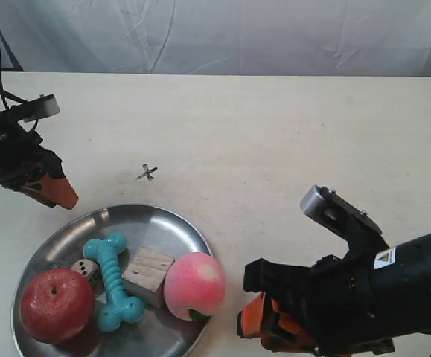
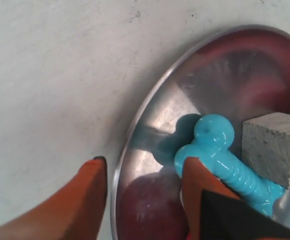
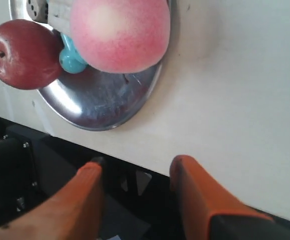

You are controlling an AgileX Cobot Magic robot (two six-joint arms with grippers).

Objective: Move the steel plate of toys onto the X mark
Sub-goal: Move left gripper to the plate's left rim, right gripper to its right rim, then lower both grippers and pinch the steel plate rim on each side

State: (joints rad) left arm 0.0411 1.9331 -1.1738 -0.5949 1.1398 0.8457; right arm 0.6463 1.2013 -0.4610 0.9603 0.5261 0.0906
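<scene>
The table (image 1: 275, 149) is a pale cream, matte surface with a few small dark specks (image 1: 321, 126) scattered over it. Directly on it rests the round steel plate (image 1: 152, 226), at the exterior view's lower left, with its rim near the table's edge in the right wrist view. The X mark (image 1: 147, 173), a tiny dark scribbled cross, is drawn on the bare surface beyond the plate's far rim, apart from it.

polished, mirror-bright metal on the steel plate (image 1: 167, 223). glossy plastic on the turquoise bone (image 1: 113, 281). rough, pale grain on the wooden block (image 1: 148, 274). matt, velvety skin on the peach (image 1: 194, 285). smooth matt cream on the bench (image 1: 275, 134).
</scene>
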